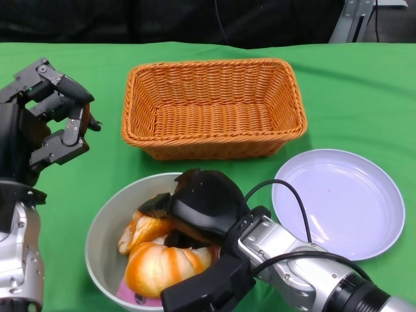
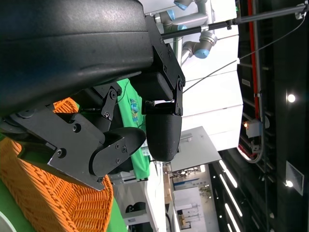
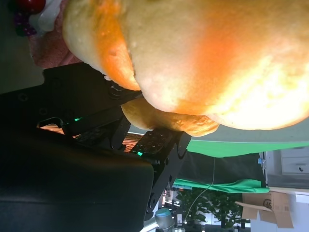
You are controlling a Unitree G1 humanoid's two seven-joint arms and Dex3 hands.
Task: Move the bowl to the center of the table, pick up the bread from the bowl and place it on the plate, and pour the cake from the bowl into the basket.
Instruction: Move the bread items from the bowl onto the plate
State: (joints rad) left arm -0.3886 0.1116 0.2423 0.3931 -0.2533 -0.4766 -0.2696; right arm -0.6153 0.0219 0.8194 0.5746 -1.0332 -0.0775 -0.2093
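A grey-white bowl [image 1: 104, 218] stands near the table's front edge, left of centre. It holds orange-and-white bread [image 1: 162, 268] and a pink cake [image 1: 130, 296] at its bottom. My right hand [image 1: 205, 205] reaches into the bowl from the right and is open at the bread, its fingers hidden under the shell. In the right wrist view the bread [image 3: 217, 58] fills the frame against my fingers [image 3: 159, 145], with the cake [image 3: 46, 46] behind. My left hand [image 1: 49, 120] hangs raised at the far left, holding nothing. The lilac plate [image 1: 338, 201] lies bare to the right. The wicker basket [image 1: 214, 107] stands behind the bowl.
The green cloth [image 1: 351, 97] covers the whole table. A black cable [image 1: 286, 188] loops from my right wrist over the plate's near-left rim. The basket [image 2: 48, 203] shows beneath my left hand [image 2: 120, 130] in its wrist view.
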